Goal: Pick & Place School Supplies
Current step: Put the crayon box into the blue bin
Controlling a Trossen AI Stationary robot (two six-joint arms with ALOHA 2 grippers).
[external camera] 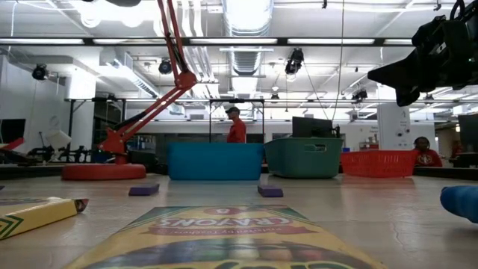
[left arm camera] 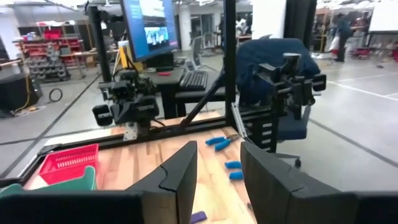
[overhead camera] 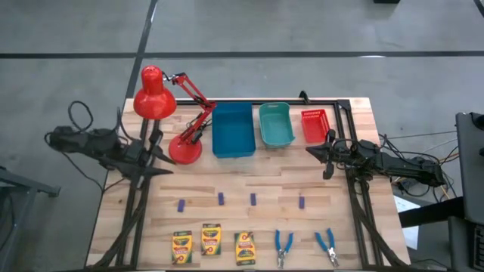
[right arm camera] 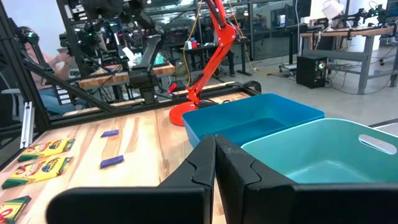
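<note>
Overhead | wooden table (overhead camera: 302, 185) | grey floor (overhead camera: 302, 30) | person (external camera: 236, 125) behind bins in low view only

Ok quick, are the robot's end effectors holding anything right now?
Left end effector: open, holding nothing, raised by the red lamp.
Right end effector: closed, holding nothing, near the red bin.

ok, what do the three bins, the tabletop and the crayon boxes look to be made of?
Blue bin and teal bin: probably moulded plastic, with smooth, solid, slightly glossy walls. Red basket: likely plastic too, with latticed sides. Wooden tabletop: pale butcher-block planks, visible strip joints, satin sheen. Three yellow-and-green crayon boxes: printed cardboard by the look, with flat faces and sharp folded edges.
</note>
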